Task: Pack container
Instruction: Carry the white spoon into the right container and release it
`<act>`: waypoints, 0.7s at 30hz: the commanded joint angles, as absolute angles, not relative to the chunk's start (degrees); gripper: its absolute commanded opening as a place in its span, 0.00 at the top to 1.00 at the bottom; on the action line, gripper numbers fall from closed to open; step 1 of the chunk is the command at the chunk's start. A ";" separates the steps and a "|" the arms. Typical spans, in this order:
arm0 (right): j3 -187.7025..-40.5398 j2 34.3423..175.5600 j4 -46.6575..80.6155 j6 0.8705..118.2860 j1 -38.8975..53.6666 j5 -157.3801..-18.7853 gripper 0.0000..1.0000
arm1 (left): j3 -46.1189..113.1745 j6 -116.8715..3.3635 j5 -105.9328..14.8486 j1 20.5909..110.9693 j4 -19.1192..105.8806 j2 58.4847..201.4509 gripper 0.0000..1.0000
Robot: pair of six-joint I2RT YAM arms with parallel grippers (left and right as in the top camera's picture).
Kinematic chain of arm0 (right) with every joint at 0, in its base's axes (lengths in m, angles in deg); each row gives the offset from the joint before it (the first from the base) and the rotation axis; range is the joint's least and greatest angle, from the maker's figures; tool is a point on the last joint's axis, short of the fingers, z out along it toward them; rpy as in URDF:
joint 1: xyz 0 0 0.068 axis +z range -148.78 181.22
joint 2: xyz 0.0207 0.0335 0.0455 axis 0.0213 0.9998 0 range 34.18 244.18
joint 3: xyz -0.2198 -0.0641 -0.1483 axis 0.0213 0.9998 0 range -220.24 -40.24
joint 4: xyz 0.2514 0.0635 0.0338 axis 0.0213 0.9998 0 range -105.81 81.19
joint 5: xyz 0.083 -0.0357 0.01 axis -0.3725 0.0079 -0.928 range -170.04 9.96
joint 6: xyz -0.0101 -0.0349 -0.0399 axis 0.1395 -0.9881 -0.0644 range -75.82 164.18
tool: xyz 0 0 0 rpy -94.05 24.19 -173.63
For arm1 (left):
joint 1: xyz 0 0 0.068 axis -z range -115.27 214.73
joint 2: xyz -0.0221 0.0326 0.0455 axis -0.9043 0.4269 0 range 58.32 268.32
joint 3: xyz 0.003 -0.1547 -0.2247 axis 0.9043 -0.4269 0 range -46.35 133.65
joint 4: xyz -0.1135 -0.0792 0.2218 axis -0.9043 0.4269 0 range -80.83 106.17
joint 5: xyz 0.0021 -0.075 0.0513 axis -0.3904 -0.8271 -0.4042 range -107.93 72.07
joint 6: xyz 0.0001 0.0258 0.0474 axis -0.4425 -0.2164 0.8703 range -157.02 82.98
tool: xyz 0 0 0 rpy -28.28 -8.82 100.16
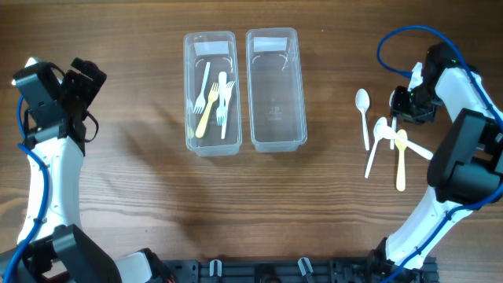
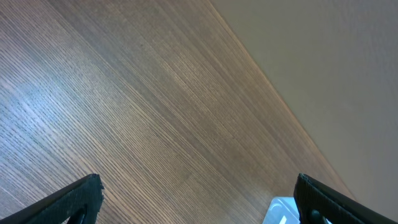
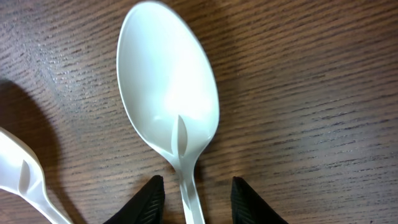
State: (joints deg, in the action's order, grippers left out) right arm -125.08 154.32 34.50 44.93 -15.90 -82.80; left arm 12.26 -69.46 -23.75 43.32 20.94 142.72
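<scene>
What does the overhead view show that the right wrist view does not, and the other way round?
Only the overhead view shows the two clear containers: the left container holds forks and the right container is empty. It also shows both arms and a yellow spoon.
Only the right wrist view shows the right gripper up close, with its fingers open on either side of a white spoon's handle.
Both views show white spoons lying on the wooden table.

table (image 1: 126,189): brown wood grain, fills overhead view | beyond far edge (left wrist view): plain beige floor (image 2: 336,56) | light: soft, even
</scene>
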 commanded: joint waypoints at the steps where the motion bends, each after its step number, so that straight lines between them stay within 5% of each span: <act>1: -123.03 154.86 34.04 44.15 -15.93 -83.50 0.66 | 13.24 -69.84 -23.82 43.08 20.84 141.89 0.00; 5: -117.06 154.84 28.66 44.15 -15.93 -83.50 0.65 | 13.24 -69.84 -23.84 43.08 20.84 141.89 0.00; 8: -115.77 154.84 26.69 44.13 -15.93 -83.50 0.93 | 13.24 -69.84 -23.82 43.08 20.84 141.89 0.00; 9: -115.99 154.77 25.75 44.15 -15.93 -83.50 0.96 | 13.24 -69.84 -23.82 43.08 20.84 141.89 0.00; 21: -147.68 154.60 25.58 42.66 -14.20 -87.39 0.96 | 13.24 -69.84 -23.82 43.08 20.84 141.89 0.00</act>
State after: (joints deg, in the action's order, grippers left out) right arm -140.38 155.10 25.06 43.71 -15.82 -83.04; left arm 12.26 -69.44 -23.75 43.32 20.97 142.72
